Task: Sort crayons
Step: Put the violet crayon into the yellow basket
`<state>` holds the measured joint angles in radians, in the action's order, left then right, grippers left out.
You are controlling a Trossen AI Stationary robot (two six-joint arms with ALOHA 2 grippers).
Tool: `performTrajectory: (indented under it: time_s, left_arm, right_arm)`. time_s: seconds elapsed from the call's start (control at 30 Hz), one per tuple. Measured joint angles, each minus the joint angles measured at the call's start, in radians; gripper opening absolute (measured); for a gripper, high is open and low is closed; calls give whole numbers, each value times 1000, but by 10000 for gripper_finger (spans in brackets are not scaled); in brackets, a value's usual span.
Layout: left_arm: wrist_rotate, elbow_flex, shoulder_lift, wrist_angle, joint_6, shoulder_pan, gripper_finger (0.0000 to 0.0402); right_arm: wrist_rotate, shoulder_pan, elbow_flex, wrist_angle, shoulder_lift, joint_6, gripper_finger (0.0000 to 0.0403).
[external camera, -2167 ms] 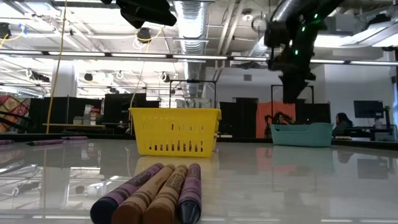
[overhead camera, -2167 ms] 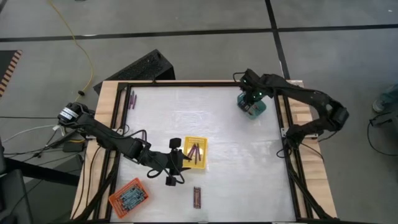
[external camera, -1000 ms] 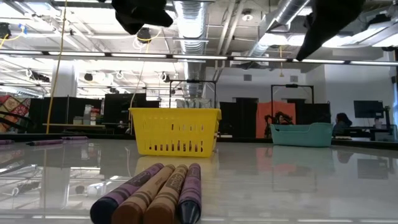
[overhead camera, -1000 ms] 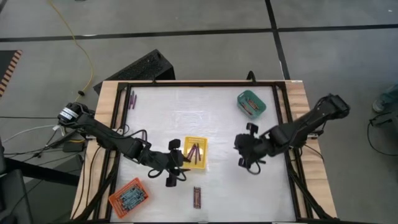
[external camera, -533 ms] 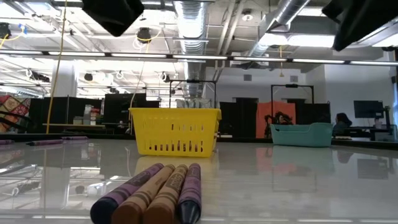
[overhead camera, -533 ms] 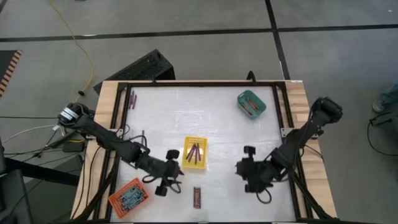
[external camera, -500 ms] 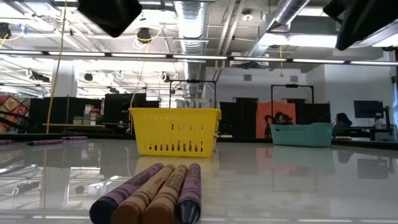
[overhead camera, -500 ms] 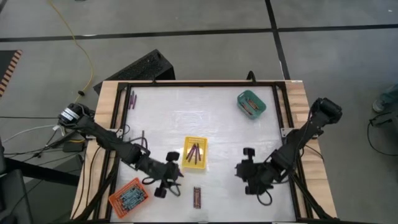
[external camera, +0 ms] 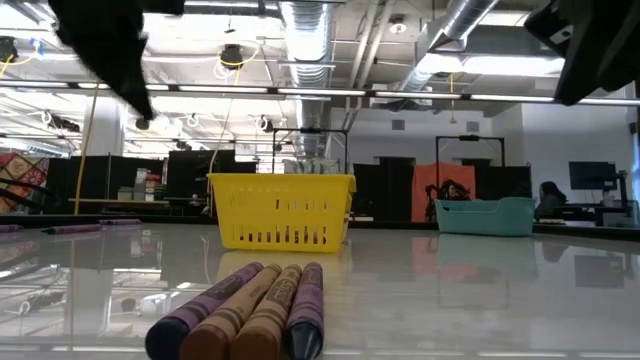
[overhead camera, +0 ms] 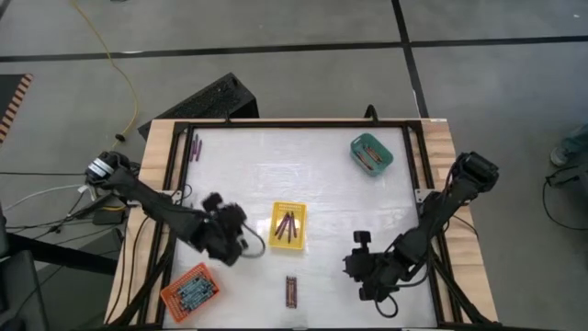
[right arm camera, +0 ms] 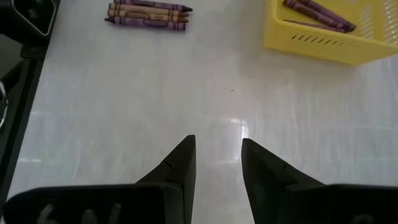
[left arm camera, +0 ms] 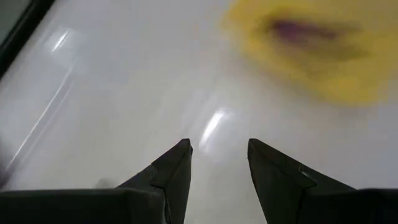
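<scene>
left gripper (left arm camera: 217, 152) fingers apart, right gripper (right arm camera: 217, 149) low, empty

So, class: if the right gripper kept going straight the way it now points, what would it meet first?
Probably bare table. The right gripper, open and empty, points between the loose crayons and the yellow tray, so the way looks free as far as the wrist view shows; depth is unclear.
</scene>
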<state>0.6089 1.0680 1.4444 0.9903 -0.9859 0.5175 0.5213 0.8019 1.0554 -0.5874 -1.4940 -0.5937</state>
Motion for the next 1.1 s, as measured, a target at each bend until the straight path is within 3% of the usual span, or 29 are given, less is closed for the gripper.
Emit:
performTrajectory:
  time_s: [0.13, 0.3, 0.47, 0.83, 1.1]
  left_arm:
    - [-32, -64, -30, 136, -144, -47, 148]
    - [-105, -172, -86, 138, -183, -145, 148]
    - [-223, -336, -158, 43, -176, -275, 148]
    - [-288, -562, -400, -82, -163, -486, 148]
    - [-432, -662, -412, -200, -36, -655, 148]
  right_arm:
    - [5, 5, 0, 0, 0, 7, 122]
    - [9, 11, 0, 1, 1, 27, 122]
    - [12, 11, 0, 7, 1, 43, 122]
    - [26, 17, 0, 20, 2, 56, 122]
    - [40, 17, 0, 36, 2, 64, 122]
